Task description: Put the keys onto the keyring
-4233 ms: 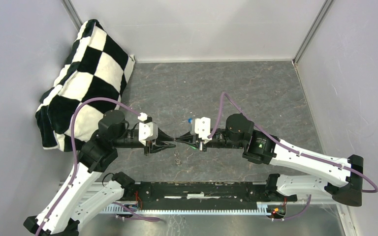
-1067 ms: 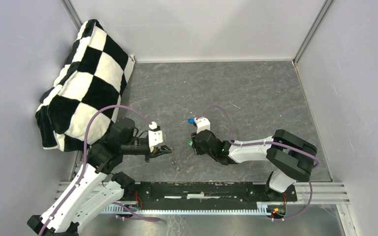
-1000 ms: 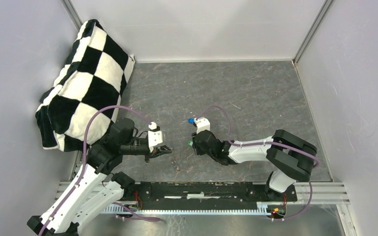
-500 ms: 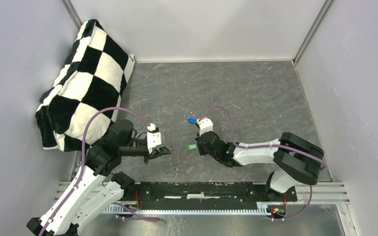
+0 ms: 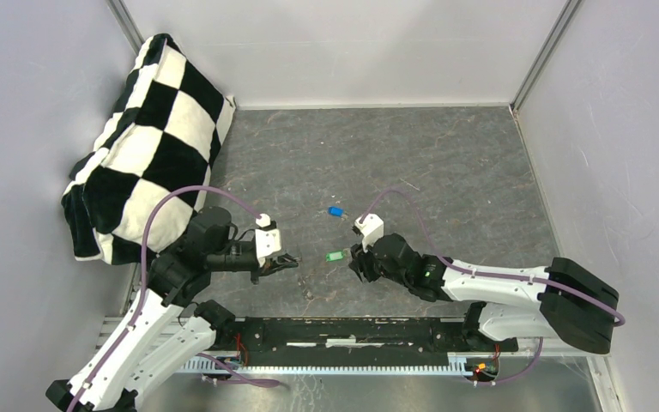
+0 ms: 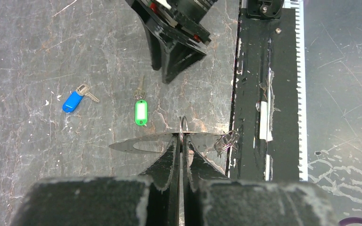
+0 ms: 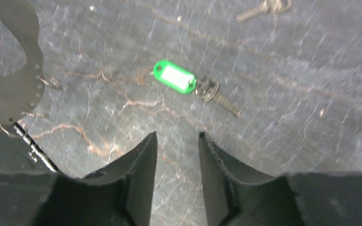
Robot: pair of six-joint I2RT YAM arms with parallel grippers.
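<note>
The left gripper (image 6: 182,143) is clenched on the thin grey metal keyring (image 6: 182,125), which stands edge-on out of its fingertips, close to the near edge of the table (image 5: 446,154), left of centre. The right gripper (image 7: 177,137) is released, jaws parted and empty, just short of the small green plastic-headed key (image 7: 184,81), which lies flat mid-table. The small blue plastic-headed key (image 5: 336,211) lies apart from it, farther from the near edge.

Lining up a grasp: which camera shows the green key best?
Right wrist: the green key lies large and sharp, tag and blade distinct. Left wrist shows it smaller; top external, just a green speck.
</note>
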